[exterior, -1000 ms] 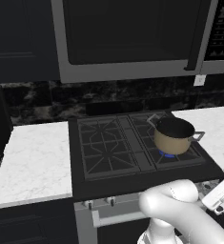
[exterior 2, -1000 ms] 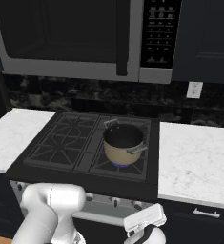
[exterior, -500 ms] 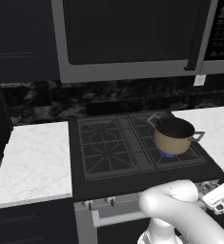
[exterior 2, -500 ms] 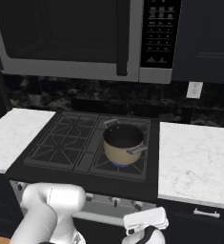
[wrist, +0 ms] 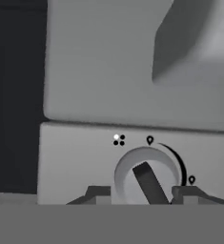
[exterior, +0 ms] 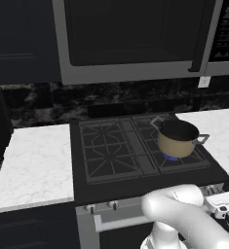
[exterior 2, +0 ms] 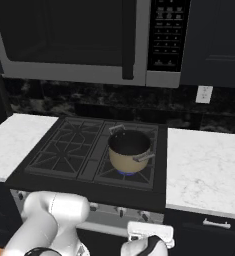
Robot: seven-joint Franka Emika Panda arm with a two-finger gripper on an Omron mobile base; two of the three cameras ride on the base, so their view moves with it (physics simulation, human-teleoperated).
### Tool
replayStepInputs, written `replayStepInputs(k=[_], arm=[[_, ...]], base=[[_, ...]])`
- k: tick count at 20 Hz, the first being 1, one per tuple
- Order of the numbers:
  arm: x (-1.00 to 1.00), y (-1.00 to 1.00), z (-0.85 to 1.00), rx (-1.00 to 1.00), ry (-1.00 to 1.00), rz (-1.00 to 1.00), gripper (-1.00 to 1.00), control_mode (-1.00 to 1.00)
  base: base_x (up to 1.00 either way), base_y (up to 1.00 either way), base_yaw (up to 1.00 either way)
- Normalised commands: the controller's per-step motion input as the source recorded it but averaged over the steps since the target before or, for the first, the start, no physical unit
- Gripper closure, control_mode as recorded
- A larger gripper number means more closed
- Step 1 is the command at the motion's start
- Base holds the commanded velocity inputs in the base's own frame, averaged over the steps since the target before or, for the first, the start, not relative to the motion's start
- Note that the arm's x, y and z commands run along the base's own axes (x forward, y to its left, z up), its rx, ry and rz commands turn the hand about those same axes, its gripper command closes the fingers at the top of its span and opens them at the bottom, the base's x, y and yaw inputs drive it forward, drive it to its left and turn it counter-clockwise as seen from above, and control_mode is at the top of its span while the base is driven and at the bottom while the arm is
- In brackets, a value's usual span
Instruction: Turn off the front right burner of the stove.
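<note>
Spanning the wall above everything, the steel-framed microwave (exterior: pixel 135 39) hangs over the stove (exterior: pixel 111 182), a wide black range set between two white marble stretches of tabletop (exterior 2: pixel 204 165); a dark marbled backsplash (exterior 2: pixel 64 100) runs behind it, with a white outlet (exterior 2: pixel 204 94) on the wall toward the right; black cast-iron grates (exterior: pixel 108 151) cover the cooktop, and along the steel front a row of small silver knobs sits above a bar handle (exterior: pixel 121 222); the robot's white arm (exterior: pixel 184 219) bends low in front of the range, near the right end of the front panel; on the front right burner (exterior: pixel 172 157) a blue flame glows beneath a tan pot (exterior: pixel 177 138) with a dark interior and two steel handles, the pot resting on the grate over that flame; from the right base view the same blue glow shows under the pot's base (exterior 2: pixel 125 172); in the hand view the tool (wrist: pixel 141 193) is close against the steel front, its two dark tips spread apart, one on each side of a round silver knob (wrist: pixel 147 174); whether the tips touch the knob I cannot tell; the knob's dark bar pointer is tilted, running from upper left to lower right; a cluster of four dots (wrist: pixel 118 140), one of them white, is printed just above the knob.
</note>
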Motion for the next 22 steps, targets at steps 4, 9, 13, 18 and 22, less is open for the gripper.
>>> replayStepInputs(k=[4, 9, 13, 18, 22], arm=[[0.04, -0.25, 0.62, 0.42, 0.14, -0.16, 1.00, -1.00], [0.18, -0.07, 0.73, 0.38, 0.15, -0.16, 1.00, -1.00], [0.21, -0.04, 0.59, 0.26, 0.05, -0.13, 1.00, -1.00], [0.00, 0.00, 0.00, 0.00, -0.01, 0.00, 1.00, -1.00], [0.00, -0.04, 0.00, 0.01, 0.00, 0.00, 1.00, -1.00]], base=[[0.00, 0.00, 0.00], [0.00, 0.00, 0.00], [0.00, 0.00, 0.00], [0.00, 0.00, 0.00], [0.00, 0.00, 0.00]])
